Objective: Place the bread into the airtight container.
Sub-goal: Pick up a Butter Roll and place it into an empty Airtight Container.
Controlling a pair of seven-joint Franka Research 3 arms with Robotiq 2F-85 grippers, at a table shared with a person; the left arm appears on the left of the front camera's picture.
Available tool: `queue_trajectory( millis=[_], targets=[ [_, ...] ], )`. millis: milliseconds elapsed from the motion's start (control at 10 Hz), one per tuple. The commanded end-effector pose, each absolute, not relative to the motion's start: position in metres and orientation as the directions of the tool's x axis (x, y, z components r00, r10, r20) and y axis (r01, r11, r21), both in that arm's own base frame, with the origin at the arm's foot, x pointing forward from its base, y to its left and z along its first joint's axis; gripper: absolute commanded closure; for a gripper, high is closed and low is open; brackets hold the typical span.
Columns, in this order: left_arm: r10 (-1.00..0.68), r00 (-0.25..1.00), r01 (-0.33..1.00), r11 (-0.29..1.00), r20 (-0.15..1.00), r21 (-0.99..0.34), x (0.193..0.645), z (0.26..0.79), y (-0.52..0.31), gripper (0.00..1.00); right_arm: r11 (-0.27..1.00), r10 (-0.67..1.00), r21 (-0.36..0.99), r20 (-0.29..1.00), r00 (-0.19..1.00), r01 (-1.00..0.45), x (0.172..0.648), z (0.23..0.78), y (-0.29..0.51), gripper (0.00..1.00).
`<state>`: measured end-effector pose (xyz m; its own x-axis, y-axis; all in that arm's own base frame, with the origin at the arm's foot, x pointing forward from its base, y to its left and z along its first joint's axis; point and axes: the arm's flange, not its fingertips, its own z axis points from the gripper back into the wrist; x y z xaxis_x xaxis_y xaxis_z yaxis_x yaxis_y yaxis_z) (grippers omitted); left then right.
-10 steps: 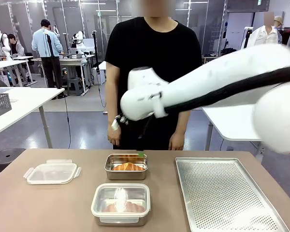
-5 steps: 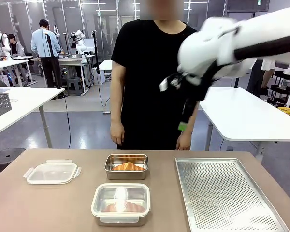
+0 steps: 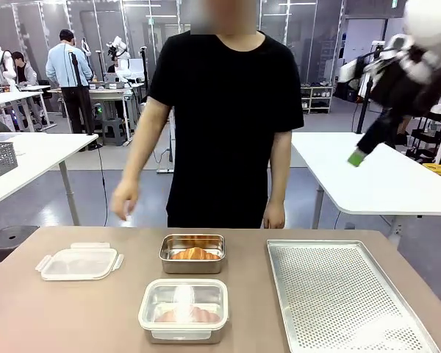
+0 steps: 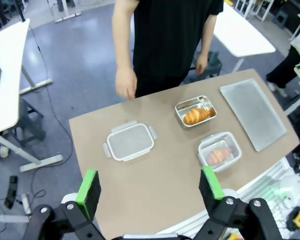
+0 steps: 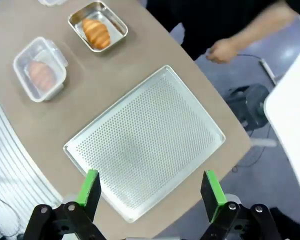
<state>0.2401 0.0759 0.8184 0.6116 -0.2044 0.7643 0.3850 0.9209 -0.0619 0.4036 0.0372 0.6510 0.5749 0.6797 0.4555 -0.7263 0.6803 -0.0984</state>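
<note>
In the front view, an open steel container [image 3: 193,253] holding a croissant [image 3: 194,254] is seen at the middle of the brown table [image 3: 73,316], and nearer the robot a second container [image 3: 184,309], closed with a clear lid, holds another piece of bread [image 3: 185,315]; a spare lid [image 3: 79,262] is laid off to the left and a perforated baking tray [image 3: 345,298] to the right, probably so the working area is kept free. The right gripper [image 3: 373,140] is raised high at the right edge, nothing held, one green pad seen. A person in a black shirt is standing at the far side, one hand [image 3: 123,200] lifted above the table. White tables and other workstations are seen in the room behind. In the left wrist view, the left gripper [image 4: 149,186] is held high over the table with its pads spread wide and empty, so the croissant, the sealed bread and the loose lid are all surveyed from above. In the right wrist view, the right gripper [image 5: 150,188] is likewise spread wide and empty above the tray, the containers lying well apart from it.
</note>
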Motion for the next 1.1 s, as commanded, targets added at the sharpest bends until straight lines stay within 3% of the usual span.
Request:
queue_trajectory(
  millis=[0, 200, 500, 1000],
  targets=[
    [-0.208, 0.607, 0.392, 0.918, 0.767, -0.061, 0.239, 0.821, 0.075, 0.00, 0.762, 0.589, -0.073, 0.490, 0.642, -0.643, 0.361, 0.682, 0.024, 0.00],
    [-0.208, 0.607, 0.392, 0.918, 0.767, -0.061, 0.239, 0.821, 0.075, 0.00, 0.834, 0.512, -0.091, 0.497, 0.700, -0.545, 0.316, 0.724, 0.004, 0.00],
    [-0.208, 0.607, 0.392, 0.918, 0.767, -0.061, 0.239, 0.821, 0.075, 0.00, 0.871, 0.455, -0.120, 0.559, 0.693, -0.476, 0.265, 0.780, -0.016, 0.00],
    [-0.208, 0.607, 0.392, 0.918, 0.767, -0.061, 0.239, 0.821, 0.075, 0.00, 0.878, 0.446, -0.140, 0.586, 0.677, -0.457, 0.247, 0.795, -0.020, 0.00]
  ],
)
